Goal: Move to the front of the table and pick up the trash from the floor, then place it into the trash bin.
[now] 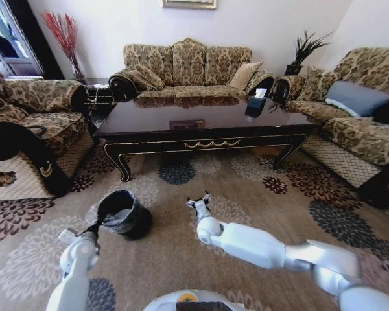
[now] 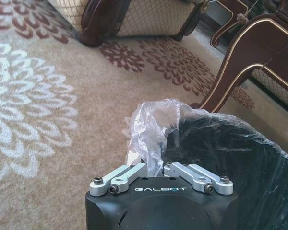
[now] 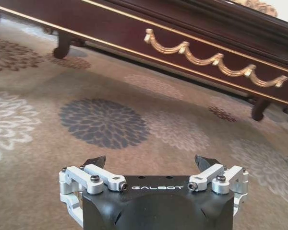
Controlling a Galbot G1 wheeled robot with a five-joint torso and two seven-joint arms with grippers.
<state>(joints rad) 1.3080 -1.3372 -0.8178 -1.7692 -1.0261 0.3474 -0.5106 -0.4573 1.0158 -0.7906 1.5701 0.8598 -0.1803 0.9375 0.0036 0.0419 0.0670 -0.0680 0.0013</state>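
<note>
The dark brown table (image 1: 149,120) stands across the middle of the room, its gold-trimmed apron (image 3: 211,60) facing me. The black trash bin (image 1: 124,214) sits on the patterned floor (image 1: 181,259) in front of the table's left end. My left gripper (image 1: 94,227) is at the bin's near rim, shut on the clear liner (image 2: 151,129) that covers the rim of the trash bin (image 2: 230,163). My right gripper (image 1: 200,202) hangs open above bare carpet in front of the table's middle, and the right gripper (image 3: 151,161) holds nothing between its fingers. The trash is out of view.
Floral sofas ring the table: one at the left (image 1: 32,123), one behind it (image 1: 185,68), one at the right (image 1: 356,110). A black tissue box (image 1: 255,103) stands on the tabletop. A curved table leg (image 2: 230,72) rises just beyond the bin.
</note>
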